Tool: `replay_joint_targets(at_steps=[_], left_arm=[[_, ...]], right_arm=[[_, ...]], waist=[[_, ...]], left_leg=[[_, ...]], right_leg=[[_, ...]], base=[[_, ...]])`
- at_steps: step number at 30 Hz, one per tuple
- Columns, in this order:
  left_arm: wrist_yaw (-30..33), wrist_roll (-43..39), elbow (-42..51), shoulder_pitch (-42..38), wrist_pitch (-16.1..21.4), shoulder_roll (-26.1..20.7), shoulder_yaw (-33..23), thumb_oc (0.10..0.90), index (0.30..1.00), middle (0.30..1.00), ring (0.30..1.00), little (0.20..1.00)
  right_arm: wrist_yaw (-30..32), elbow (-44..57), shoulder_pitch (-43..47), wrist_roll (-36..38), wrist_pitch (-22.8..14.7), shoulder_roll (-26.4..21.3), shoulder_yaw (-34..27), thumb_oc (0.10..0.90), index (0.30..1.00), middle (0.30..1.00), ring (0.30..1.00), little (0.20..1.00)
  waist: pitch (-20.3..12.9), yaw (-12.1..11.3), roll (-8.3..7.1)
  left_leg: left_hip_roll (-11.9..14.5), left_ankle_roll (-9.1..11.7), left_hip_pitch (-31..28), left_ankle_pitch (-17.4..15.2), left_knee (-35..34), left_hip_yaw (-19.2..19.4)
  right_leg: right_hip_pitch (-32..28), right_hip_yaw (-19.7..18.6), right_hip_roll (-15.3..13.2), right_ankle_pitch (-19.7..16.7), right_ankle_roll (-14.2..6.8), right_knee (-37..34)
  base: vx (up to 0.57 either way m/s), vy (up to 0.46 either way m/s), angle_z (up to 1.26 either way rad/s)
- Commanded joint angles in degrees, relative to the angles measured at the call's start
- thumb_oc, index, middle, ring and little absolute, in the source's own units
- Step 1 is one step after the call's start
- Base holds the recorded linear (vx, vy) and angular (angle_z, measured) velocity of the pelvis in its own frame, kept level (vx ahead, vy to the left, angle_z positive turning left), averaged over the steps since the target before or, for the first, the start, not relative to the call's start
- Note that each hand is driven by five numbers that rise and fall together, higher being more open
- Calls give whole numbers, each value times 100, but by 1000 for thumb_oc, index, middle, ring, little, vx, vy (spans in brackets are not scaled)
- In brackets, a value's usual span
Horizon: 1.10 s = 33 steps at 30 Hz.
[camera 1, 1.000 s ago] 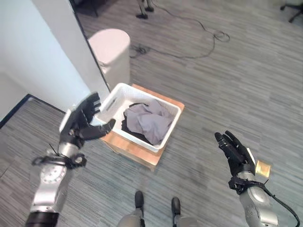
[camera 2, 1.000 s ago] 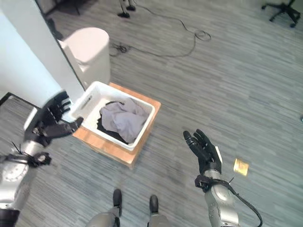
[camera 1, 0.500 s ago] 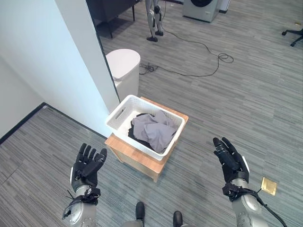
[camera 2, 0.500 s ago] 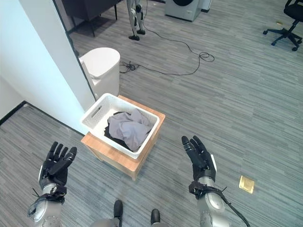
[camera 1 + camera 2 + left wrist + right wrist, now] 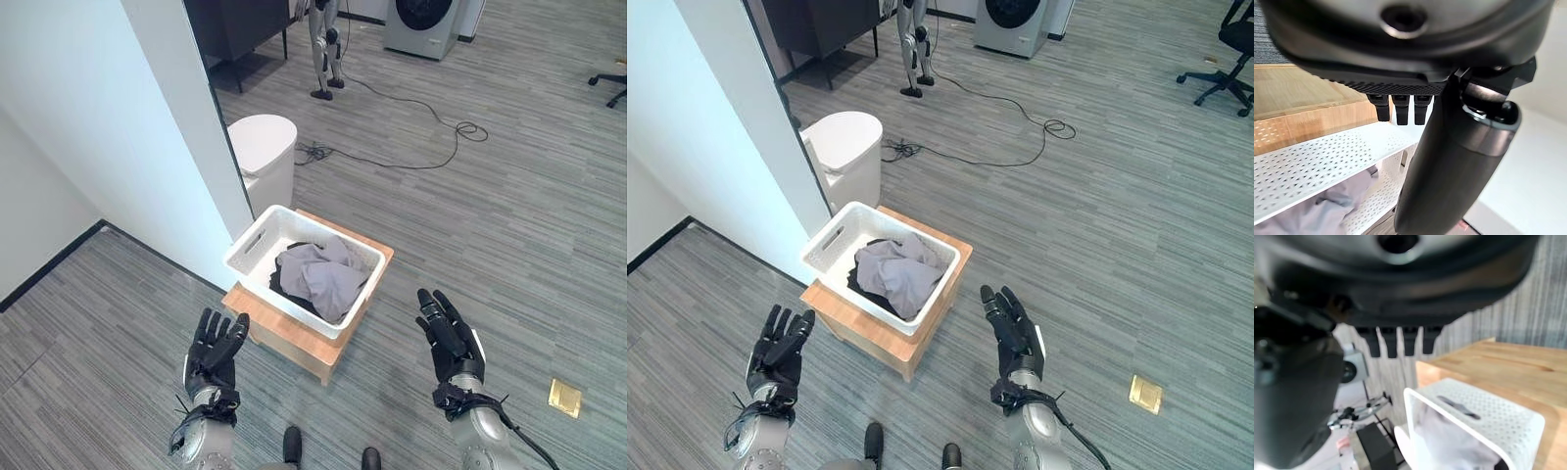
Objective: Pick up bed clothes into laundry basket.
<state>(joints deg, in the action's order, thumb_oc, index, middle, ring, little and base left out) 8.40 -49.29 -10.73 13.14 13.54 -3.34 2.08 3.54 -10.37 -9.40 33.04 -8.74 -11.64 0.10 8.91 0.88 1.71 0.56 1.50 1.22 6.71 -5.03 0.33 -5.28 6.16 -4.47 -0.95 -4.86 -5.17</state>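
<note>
Basket loaded, both our hands empty.
In the left eye view, grey clothes (image 5: 323, 276) fill the white basket (image 5: 257, 244) on a wooden stand (image 5: 284, 336) at centre, a white toilet (image 5: 265, 155) above; our left hand (image 5: 214, 351) and right hand (image 5: 449, 338) are spread. The wrist views, perhaps blurred, show the same basket.

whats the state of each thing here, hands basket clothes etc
left hand: open, fingers straight, holding nothing
right hand: open, fingers straight, holding nothing
laundry basket: upright on the wooden stand, holding clothes
grey clothes: crumpled inside the basket, over something dark
wooden stand: upright on the floor, bearing the basket
white toilet: lid closed, standing by the wall
</note>
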Motion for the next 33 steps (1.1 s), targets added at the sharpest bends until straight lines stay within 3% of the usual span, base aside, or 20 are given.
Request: replay_joint_targets(at_steps=[1,9,33], left_arm=[[-79,331,401,-376,364,-381,-195,800,900,900,900,900],[-12,781,455,-438,468,-549,-292,800,900,900,900,900],[10,779,577,-244,489,-544,-280,800,900,900,900,900]], right_arm=[[78,505,237,48,-603,-114,-50,800,900,900,900,900],[71,480,199,79,-619,-135,-46,800,900,900,900,900],[33,568,47,125,-634,-120,36,800,900,900,900,900]], waist=[[-458,-80,-274],[-538,-70,-284],[-552,-65,-319]], left_leg=[[145,-11,-305,-825,181,-68],[156,-7,-382,-854,176,-52],[184,-1,-390,-845,151,-86]], right_leg=[[376,75,-375,414,-254,566],[307,44,-360,446,-237,566],[305,17,-322,443,-228,554]], base=[[0,0,0],[0,0,0],[0,0,0]])
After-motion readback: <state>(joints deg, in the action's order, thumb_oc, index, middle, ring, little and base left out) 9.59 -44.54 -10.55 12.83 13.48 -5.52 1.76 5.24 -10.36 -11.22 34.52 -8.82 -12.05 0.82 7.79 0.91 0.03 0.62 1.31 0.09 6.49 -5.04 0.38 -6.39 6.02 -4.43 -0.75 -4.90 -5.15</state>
